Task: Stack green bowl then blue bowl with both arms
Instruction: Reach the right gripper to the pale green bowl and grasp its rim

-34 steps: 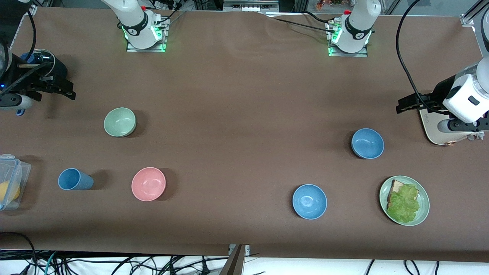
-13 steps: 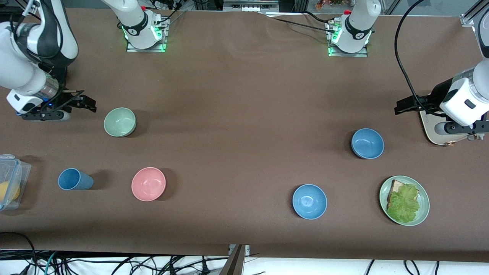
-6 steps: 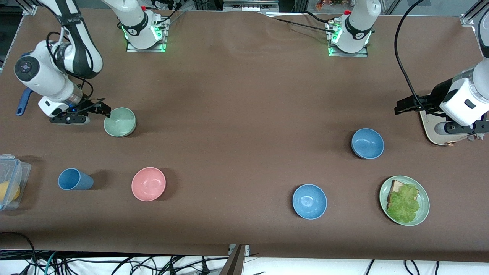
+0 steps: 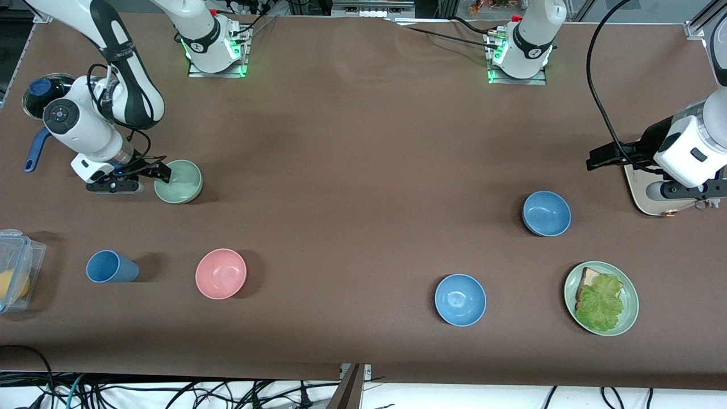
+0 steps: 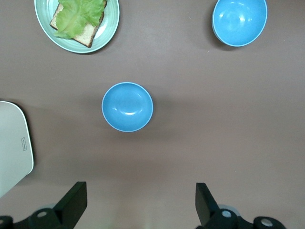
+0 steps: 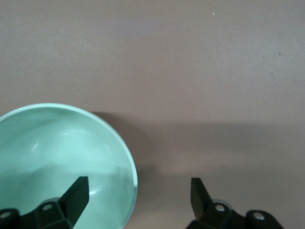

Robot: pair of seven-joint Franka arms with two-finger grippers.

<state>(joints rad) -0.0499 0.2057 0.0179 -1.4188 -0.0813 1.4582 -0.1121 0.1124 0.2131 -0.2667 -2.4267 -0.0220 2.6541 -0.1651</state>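
The green bowl stands upright toward the right arm's end of the table. My right gripper is open and low at its rim. In the right wrist view the gripper straddles the rim of the green bowl, one finger over the inside, one outside. Two blue bowls stand toward the left arm's end, one farther from the front camera and one nearer. My left gripper is open and empty, waiting in the air. Its wrist view shows the gripper and both blue bowls.
A pink bowl, a blue cup and a clear plastic box lie nearer the front camera than the green bowl. A green plate with bread and lettuce and a white board are at the left arm's end.
My right arm has swung in from the table's end and brought its open gripper down to the green bowl's rim. The left arm has hardly moved. No bowl has moved.
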